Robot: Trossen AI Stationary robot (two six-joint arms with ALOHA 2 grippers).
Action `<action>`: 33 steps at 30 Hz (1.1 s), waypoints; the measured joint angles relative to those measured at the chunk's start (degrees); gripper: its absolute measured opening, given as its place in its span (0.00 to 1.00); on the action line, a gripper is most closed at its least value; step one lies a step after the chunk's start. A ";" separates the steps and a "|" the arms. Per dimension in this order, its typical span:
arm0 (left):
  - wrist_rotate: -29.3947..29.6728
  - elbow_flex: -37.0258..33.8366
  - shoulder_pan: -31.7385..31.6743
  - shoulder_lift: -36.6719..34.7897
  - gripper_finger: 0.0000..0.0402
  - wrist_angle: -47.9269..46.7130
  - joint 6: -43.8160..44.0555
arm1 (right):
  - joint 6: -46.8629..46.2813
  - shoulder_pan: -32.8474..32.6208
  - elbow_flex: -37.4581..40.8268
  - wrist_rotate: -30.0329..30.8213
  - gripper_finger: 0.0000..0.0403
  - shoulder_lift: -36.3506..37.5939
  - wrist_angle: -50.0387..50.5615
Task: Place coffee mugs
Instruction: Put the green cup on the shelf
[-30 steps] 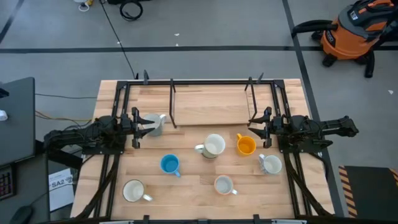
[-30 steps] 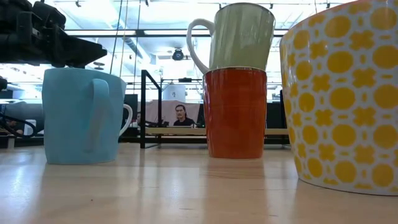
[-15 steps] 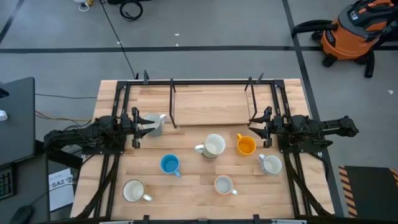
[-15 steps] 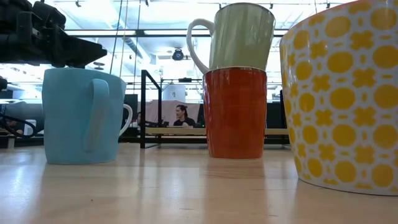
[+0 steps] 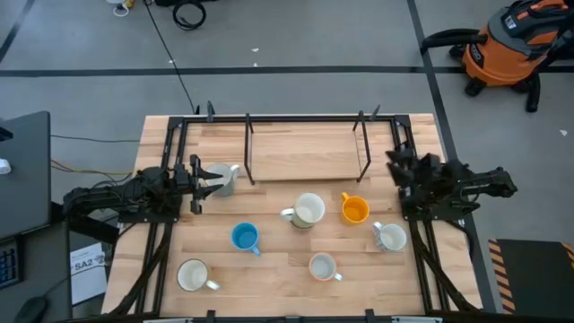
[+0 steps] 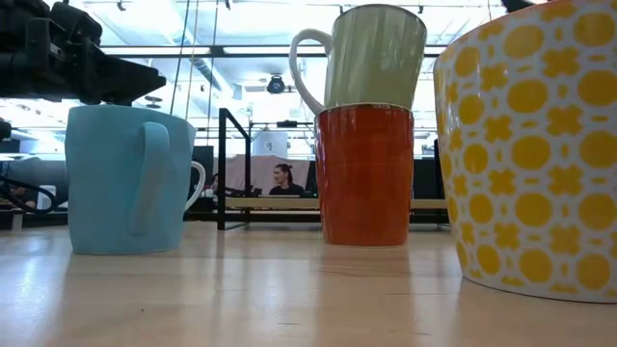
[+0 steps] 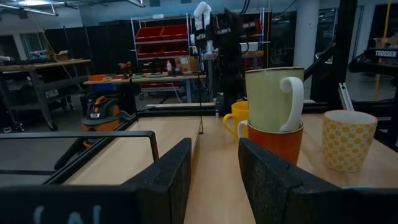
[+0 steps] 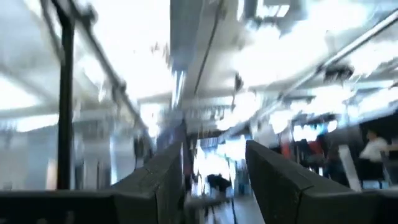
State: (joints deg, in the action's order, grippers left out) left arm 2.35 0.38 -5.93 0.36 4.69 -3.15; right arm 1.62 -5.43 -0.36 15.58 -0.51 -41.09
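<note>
Several coffee mugs stand on the wooden table. A cream mug sits stacked in a reddish-brown mug. Around them are an orange mug, a blue mug, a yellow-dotted mug and two white mugs. A grey mug stands just below my left gripper, which is open and level at the table's left, nothing between its fingers. My right gripper is open at the table's right, tipped upward, its wrist view facing the ceiling.
A black-framed wooden shelf stands along the table's far side between the two arms. A monitor sits off the table's left and an orange vacuum on the floor at the far right. A person shows far behind the table.
My right gripper has tipped upward and risen, its fingers drawing back from the orange mug toward the table's right edge; it stays open. The mugs and my left arm have kept still.
</note>
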 joint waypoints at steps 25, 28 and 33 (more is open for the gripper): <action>0.65 0.00 0.02 -0.02 0.35 0.00 -0.01 | 4.57 0.00 -31.17 12.16 0.45 -27.10 20.35; 1.75 -0.02 0.02 -0.02 0.35 0.00 -0.01 | 4.58 0.00 -35.92 12.01 0.45 -33.17 21.67; 2.32 -0.01 0.02 0.00 0.35 0.00 -0.01 | 5.95 0.00 -43.57 11.81 0.45 -41.81 27.86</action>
State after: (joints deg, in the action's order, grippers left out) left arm 4.67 0.37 -5.91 0.36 4.69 -3.16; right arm 7.57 -5.43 -43.93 27.39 -42.32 -13.23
